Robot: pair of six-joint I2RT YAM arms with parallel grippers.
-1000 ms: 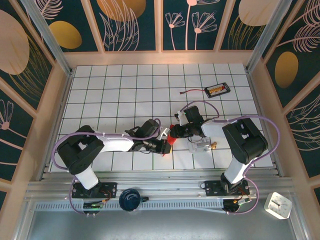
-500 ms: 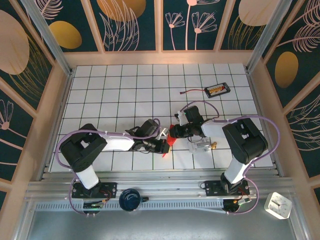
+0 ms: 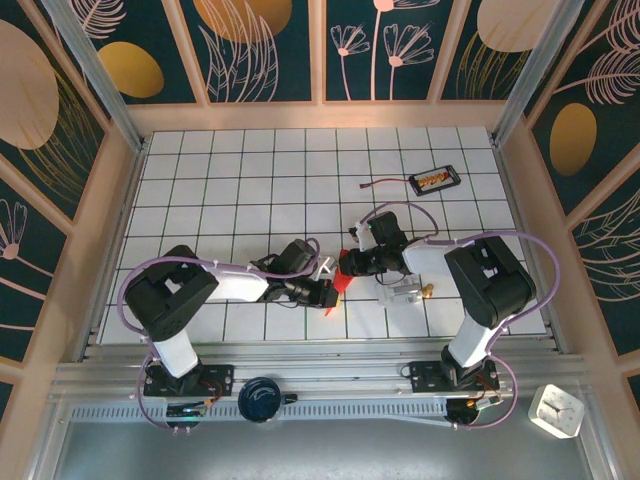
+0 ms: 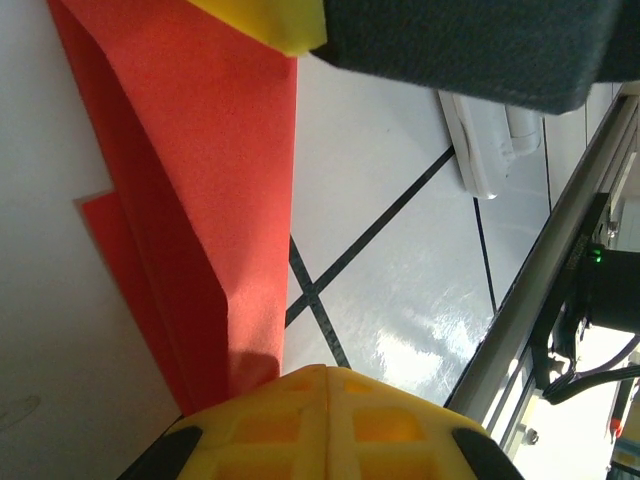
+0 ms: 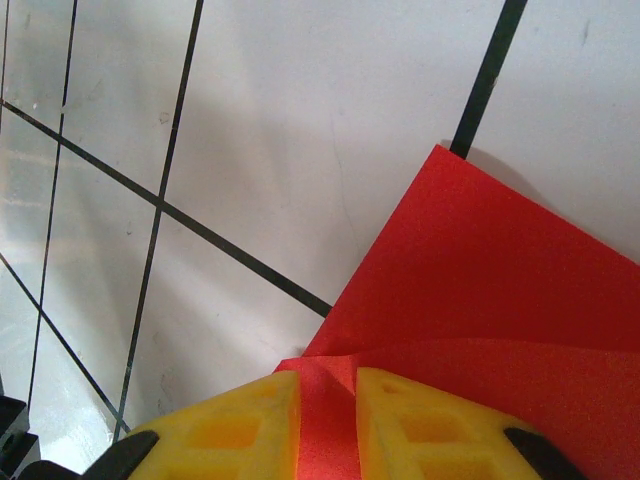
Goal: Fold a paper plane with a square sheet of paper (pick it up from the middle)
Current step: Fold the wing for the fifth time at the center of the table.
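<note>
The red paper [image 3: 343, 281], partly folded into layers, lies on the white grid table [image 3: 220, 180] between both grippers near the front middle. My right gripper [image 3: 350, 266] is at its far end and part open around a raised ridge of it. In the right wrist view the red paper [image 5: 480, 270] runs up between the yellow pads of that gripper [image 5: 328, 400]. My left gripper [image 3: 330, 295] is at the near end. In the left wrist view its pads [image 4: 325, 375] meet with no red between them, and the folded paper [image 4: 210, 200] passes under their left side.
A clear plastic piece [image 3: 400, 292] lies just right of the paper, under the right arm. A small black tray with a cable [image 3: 435, 180] sits at the back right. The table's metal front rail [image 4: 540, 290] is close to the left gripper.
The left arm's elbow has shifted slightly to the right. Both grippers and the paper have stayed almost in place.
</note>
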